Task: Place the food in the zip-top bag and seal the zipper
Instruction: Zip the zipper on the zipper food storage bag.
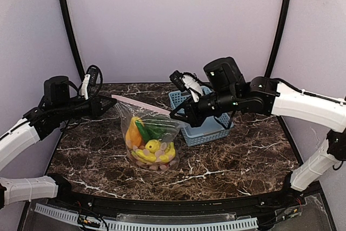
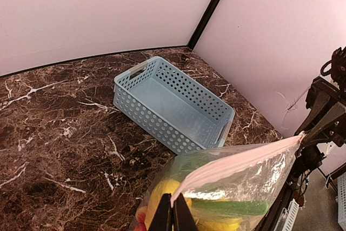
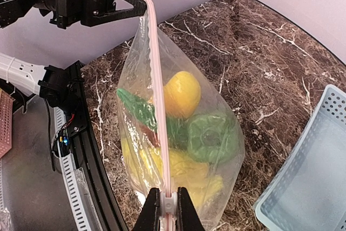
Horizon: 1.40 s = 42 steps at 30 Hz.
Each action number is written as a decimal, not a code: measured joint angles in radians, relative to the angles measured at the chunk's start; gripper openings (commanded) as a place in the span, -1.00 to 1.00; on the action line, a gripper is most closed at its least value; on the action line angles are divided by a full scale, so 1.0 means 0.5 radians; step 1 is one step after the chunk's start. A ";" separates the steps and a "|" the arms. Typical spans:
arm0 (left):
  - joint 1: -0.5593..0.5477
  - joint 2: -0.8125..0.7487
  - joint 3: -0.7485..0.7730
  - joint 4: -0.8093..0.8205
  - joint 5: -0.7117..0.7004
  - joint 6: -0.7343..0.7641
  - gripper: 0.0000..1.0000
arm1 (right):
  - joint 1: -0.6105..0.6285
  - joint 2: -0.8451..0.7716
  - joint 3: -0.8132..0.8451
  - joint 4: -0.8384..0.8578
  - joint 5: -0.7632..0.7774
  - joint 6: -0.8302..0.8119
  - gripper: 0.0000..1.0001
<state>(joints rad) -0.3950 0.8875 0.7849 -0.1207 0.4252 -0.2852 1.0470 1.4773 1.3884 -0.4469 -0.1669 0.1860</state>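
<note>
Zip-top bag of clear floppy plastic (image 1: pixel 150 133) could slip out of either pinch if the arms pull its taut pinkish zipper strip (image 1: pixel 141 105) harder, and would spill if the seal is incomplete. Left end effector (image 1: pixel 110 101) and right end effector (image 1: pixel 175 114) are each clamped tight on one end of that strip. The small plastic toy food (image 1: pixel 148 147) sags in the bag's bottom mid-worktop, on the dark marble worktop (image 1: pixel 243 160) just left of the light-blue lattice basket (image 1: pixel 208 133).

Pale lilac walls (image 1: pixel 173 20) with black corner strips (image 1: pixel 67 25) enclose a dark brown, white-veined marble table (image 1: pixel 243 155).
</note>
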 measured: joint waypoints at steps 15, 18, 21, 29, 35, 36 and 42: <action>0.065 0.043 0.004 0.002 0.006 -0.021 -0.99 | -0.005 -0.102 -0.090 -0.038 0.040 0.044 -1.00; 0.068 0.047 0.004 0.003 0.007 -0.022 -0.99 | -0.006 -0.105 -0.099 -0.043 0.056 0.051 -1.00; 0.074 0.051 0.009 0.003 0.010 -0.023 -0.99 | -0.007 -0.121 -0.107 -0.046 0.062 0.057 -1.00; 0.092 0.063 0.026 0.003 0.011 -0.024 -0.99 | -0.017 -0.134 -0.112 -0.051 0.066 0.067 -1.00; 0.101 0.063 0.026 0.003 0.018 -0.029 -0.99 | -0.017 -0.136 -0.121 -0.050 0.066 0.068 -1.00; 0.101 0.063 0.026 0.003 0.018 -0.030 -0.99 | -0.017 -0.136 -0.121 -0.050 0.067 0.068 -1.00; 0.105 0.063 0.026 0.004 0.034 -0.030 -0.99 | -0.017 -0.143 -0.123 -0.050 0.069 0.069 -0.83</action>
<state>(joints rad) -0.3424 0.9192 0.7979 -0.1188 0.4419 -0.3000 1.0386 1.4059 1.3270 -0.4721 -0.1326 0.2203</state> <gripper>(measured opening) 0.008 0.060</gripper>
